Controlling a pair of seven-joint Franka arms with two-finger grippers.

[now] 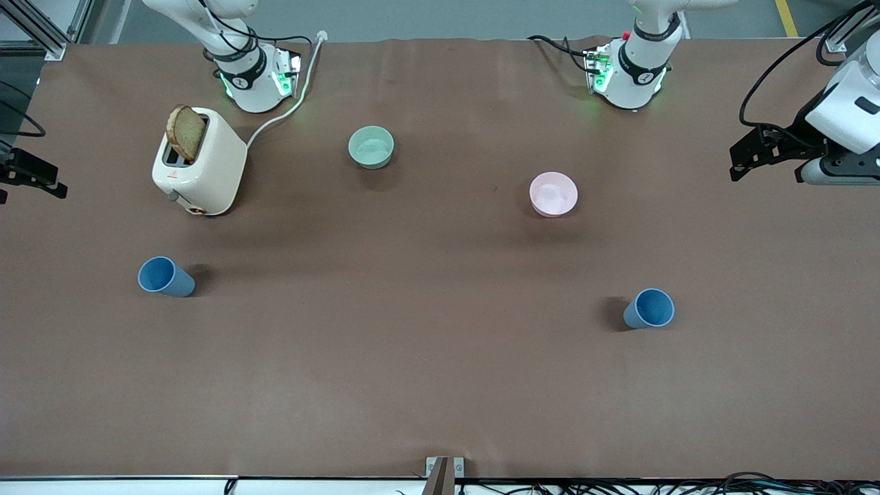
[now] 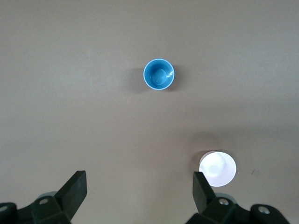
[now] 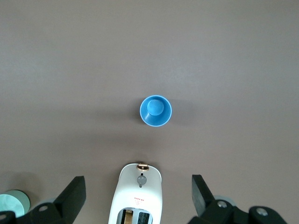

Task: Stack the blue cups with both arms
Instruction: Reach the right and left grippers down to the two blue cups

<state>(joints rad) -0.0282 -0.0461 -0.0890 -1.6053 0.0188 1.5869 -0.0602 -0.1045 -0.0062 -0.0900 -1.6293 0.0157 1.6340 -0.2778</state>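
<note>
Two blue cups stand upright and apart on the brown table. One cup stands toward the right arm's end, nearer the front camera than the toaster; it also shows in the right wrist view. The other cup stands toward the left arm's end, nearer the front camera than the pink bowl; it also shows in the left wrist view. My left gripper hangs high over the table, open and empty, and shows at the front view's edge. My right gripper is open and empty, high over the table.
A cream toaster with a slice of bread stands near the right arm's base. A mint-green bowl and a pink bowl sit farther from the front camera than the cups. A white cable runs from the toaster.
</note>
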